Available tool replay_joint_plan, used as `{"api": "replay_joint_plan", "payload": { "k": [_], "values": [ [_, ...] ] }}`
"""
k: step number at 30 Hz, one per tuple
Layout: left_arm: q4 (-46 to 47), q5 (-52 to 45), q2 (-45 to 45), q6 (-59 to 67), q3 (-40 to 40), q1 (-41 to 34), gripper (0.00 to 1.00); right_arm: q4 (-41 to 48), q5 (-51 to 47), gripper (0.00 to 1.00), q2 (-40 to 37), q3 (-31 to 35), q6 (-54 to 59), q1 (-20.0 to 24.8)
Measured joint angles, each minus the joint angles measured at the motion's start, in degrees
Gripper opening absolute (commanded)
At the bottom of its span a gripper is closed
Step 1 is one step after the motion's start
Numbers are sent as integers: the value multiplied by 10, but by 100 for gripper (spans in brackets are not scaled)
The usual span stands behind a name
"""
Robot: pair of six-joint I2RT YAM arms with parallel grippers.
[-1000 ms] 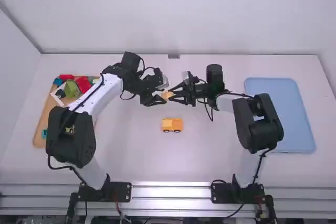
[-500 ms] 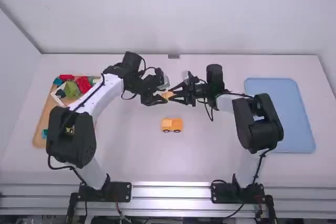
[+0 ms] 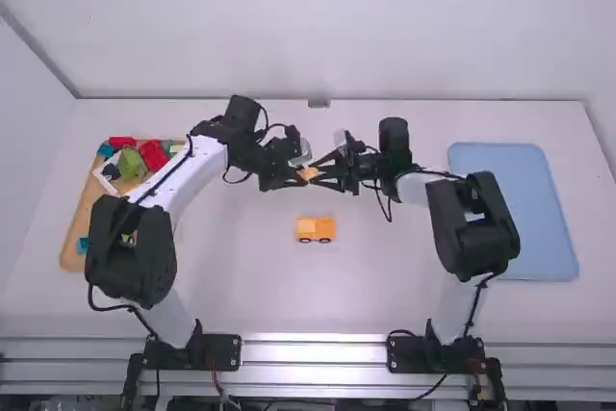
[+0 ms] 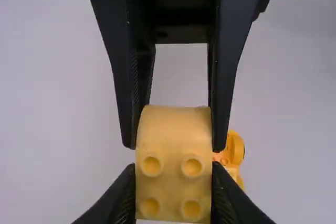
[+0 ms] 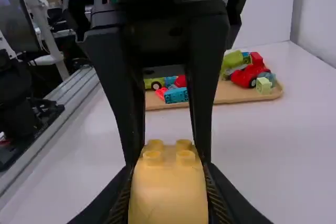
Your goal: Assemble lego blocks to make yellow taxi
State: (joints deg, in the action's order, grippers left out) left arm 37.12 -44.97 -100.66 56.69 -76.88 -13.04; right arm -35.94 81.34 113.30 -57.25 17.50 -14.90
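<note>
Block (image 4: 173,135) aloft beyond the car (image 3: 316,229), left gripper (image 4: 173,169) and right gripper (image 5: 167,169) both clamped on it; likely a handover, next needing one release, then alignment over the car and pressing down.

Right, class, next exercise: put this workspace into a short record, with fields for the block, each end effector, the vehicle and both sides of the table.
block: yellow block, studded, held off the table
left end effector: shut on the block
right end effector: shut on the same block
vehicle: yellow wheeled piece on the table, nearer the arm bases than the block
left side: wooden tray bearing red, green and blue pieces
right side: blue tray
</note>
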Motion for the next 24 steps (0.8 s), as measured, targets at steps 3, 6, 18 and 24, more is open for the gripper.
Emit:
{"api": "replay_joint_plan", "payload": {
  "k": [3, 6, 18, 24],
  "values": [
    [-1, 2, 0, 0, 0, 0, 18, 2, 0, 58, 0, 0, -5, 0],
    [-1, 6, 0, 0, 0, -1, 18, -2, -1, 99, 0, 0, -5, 0],
    [-12, 72, -2, -1, 4, -32, 17, 127, -195, 99, -40, -1, -78, 40],
    [-64, 107, -2, -36, 27, -74, 15, 362, -403, 99, -195, 3, -35, 82]
  ]
}}
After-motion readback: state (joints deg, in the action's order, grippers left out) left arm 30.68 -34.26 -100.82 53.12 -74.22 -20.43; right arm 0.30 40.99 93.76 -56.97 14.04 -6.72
